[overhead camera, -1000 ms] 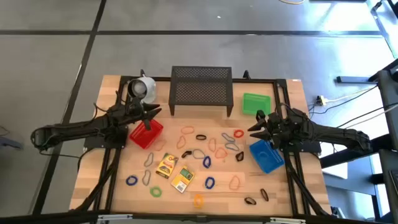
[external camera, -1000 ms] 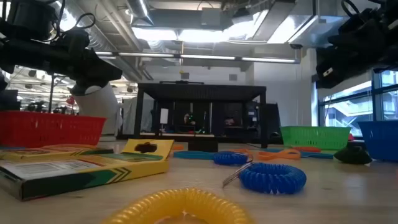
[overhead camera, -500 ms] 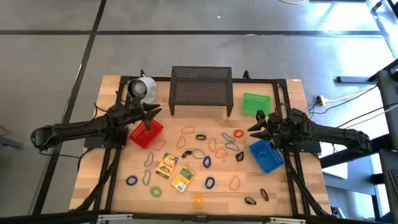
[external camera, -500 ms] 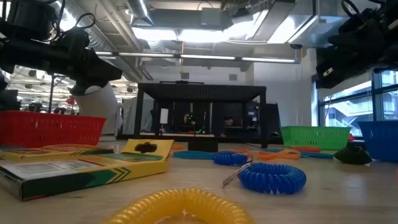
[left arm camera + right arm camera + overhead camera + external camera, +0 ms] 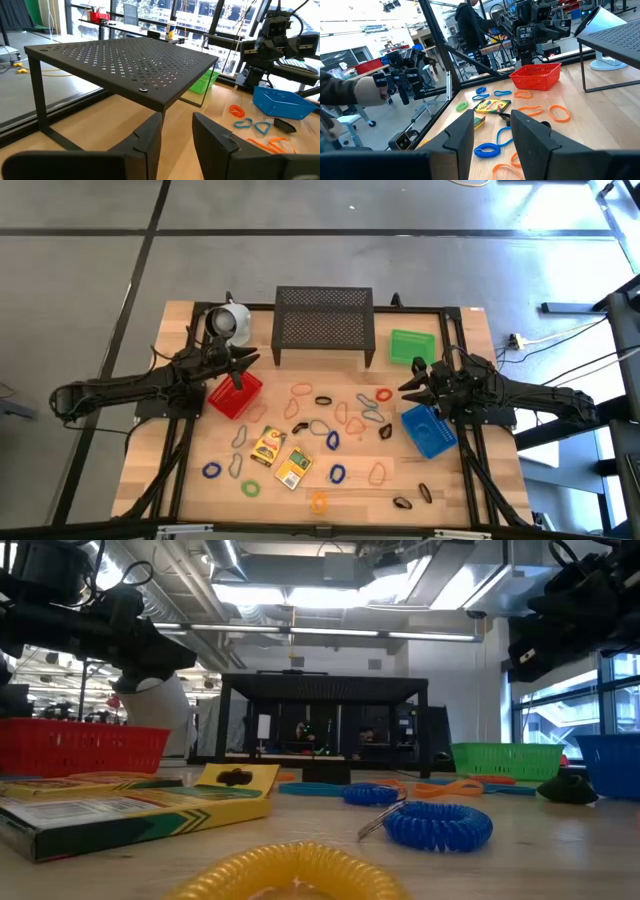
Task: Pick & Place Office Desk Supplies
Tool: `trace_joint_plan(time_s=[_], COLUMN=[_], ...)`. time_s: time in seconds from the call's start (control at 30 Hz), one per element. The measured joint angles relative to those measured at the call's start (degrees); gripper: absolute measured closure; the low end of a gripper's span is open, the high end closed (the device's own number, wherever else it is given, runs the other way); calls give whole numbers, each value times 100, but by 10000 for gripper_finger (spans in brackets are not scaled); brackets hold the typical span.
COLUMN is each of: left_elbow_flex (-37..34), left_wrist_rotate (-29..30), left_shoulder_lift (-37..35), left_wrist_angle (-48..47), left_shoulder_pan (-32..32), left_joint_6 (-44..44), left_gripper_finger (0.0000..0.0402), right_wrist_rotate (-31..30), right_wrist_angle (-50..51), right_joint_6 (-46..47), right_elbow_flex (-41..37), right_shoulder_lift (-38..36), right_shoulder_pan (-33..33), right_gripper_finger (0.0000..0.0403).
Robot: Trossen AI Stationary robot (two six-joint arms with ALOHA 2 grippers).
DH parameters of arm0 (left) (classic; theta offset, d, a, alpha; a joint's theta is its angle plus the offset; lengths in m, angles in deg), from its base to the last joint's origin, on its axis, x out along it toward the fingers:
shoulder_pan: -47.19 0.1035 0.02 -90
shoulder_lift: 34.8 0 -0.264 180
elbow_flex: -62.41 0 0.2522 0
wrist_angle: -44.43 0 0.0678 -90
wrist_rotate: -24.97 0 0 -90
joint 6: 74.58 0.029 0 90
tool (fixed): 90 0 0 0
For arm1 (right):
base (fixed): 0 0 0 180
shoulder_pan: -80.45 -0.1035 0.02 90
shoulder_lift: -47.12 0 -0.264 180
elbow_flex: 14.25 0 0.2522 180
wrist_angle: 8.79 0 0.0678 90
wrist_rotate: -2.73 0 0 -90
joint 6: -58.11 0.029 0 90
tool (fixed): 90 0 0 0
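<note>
Both sets of jaws are standing partly open with a bare gap between the fingers, holding nothing. The left gripper [image 5: 243,361] is hovering over the red bin [image 5: 234,395], facing the black mesh shelf [image 5: 323,316]. The right gripper [image 5: 407,387] is hanging above the blue bin [image 5: 428,430]. The loops [image 5: 345,416], dark clips [image 5: 412,498] and two yellow packets [image 5: 280,456] are lying scattered on the table [image 5: 450,490] between the arms.
</note>
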Motion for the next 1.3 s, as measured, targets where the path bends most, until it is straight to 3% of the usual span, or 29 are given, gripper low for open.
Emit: trace_joint_plan(time_s=[0.6, 0.77, 1.0, 1.3], left_elbow_flex=[0, 0, 0, 0], left_wrist_rotate=[76, 79, 74, 170], left_shoulder_lift=[2, 1, 0, 2], left_wrist_angle=[0, 1, 1, 142], left_shoulder_pan=[0, 0, 0, -3], left_joint_6=[-7, -15, -257, -313], left_gripper_finger=[297, 295, 298, 299], right_wrist_rotate=[-11, -455, -1107, -1335], right_wrist_angle=[-5, -21, -26, -26], right_joint_6=[-4, 82, 1023, 1551], right_elbow_flex=[0, 1, 0, 0], right_shoulder_lift=[0, 0, 0, 0], right_shoulder_pan=[0, 0, 0, 0], right_gripper_finger=[273, 273, 273, 273])
